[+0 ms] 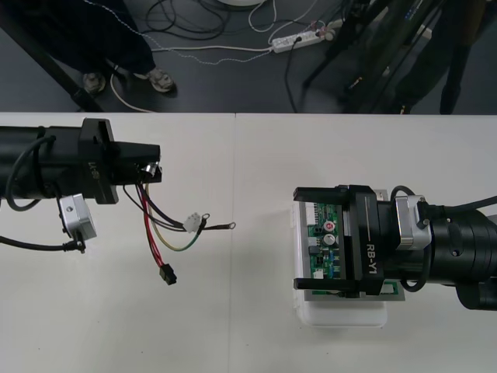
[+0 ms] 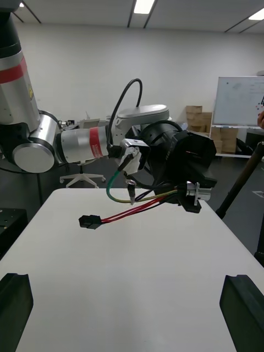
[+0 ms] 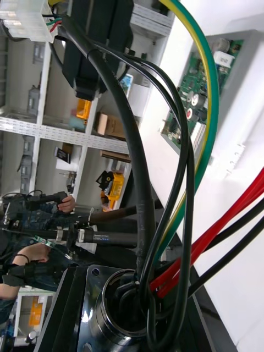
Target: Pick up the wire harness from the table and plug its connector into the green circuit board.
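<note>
Wires of the harness (image 1: pixel 153 233) dangle left of the board (image 1: pixel 324 237), our left hand (image 1: pixel 155 165) clamped on its socket (image 1: pixel 150 172); our right hand (image 1: pixel 299 238) stands open astride the board.

The harness (image 1: pixel 150 229) of thin red, black and green wires hangs above the table (image 1: pixel 233 326), black plug (image 1: pixel 167 275) dangling free. The green circuit board (image 1: pixel 320 256) lies flat, well apart.
</note>
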